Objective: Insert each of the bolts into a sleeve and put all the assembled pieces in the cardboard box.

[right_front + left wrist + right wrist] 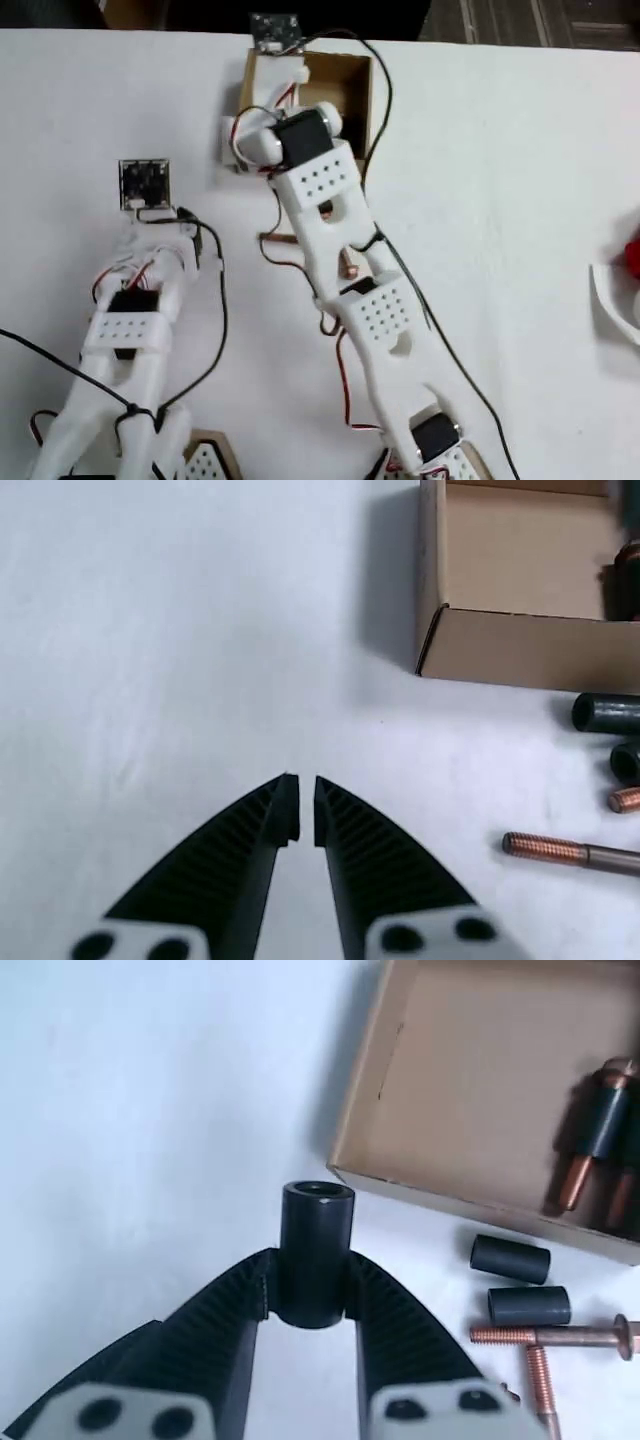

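Observation:
My right gripper (310, 1272) is shut on a black sleeve (318, 1230), held upright above the white table beside the cardboard box (440, 1195). An assembled bolt-and-sleeve piece (598, 1125) lies inside the box, with a second one partly showing next to it. Two loose sleeves (510, 1258) (529, 1305) and three copper bolts (560, 1335) (543, 1380) lie on the table near the box. My left gripper (300, 790) is shut with nothing in it, low over bare table. From there the box (530, 650), a sleeve (607, 712) and a bolt (570, 850) lie off to one side.
In the high view the right arm (330, 220) stretches across the table to the box (350, 70) at the back. The left arm (140, 290) sits short of it. A white dish (612, 300) holding something red stands at the right edge. Cables trail beside both arms.

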You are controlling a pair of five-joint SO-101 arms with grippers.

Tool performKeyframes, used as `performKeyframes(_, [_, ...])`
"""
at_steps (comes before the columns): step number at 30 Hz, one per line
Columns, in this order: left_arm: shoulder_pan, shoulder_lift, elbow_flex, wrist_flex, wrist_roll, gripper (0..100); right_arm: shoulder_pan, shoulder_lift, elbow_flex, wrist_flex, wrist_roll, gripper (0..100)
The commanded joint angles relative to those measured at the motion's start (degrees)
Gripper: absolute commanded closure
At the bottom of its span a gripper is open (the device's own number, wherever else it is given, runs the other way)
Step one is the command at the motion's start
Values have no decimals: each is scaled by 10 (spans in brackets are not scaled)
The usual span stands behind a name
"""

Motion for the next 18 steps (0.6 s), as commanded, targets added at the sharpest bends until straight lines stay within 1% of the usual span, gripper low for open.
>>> performKeyframes(1, [-5,-20,-2,-14,-6,943,19,-52,-23,12,4,978])
performKeyframes(5, [-5,-20,-2,-14,-6,943,41,-84,1,12,4,978])
performKeyframes(11, [-5,-20,-2,-15,-6,943,74,-145,172,12,4,978])
performKeyframes(18, [-4,-20,-2,-15,-6,943,110,-272,206,12,4,978])
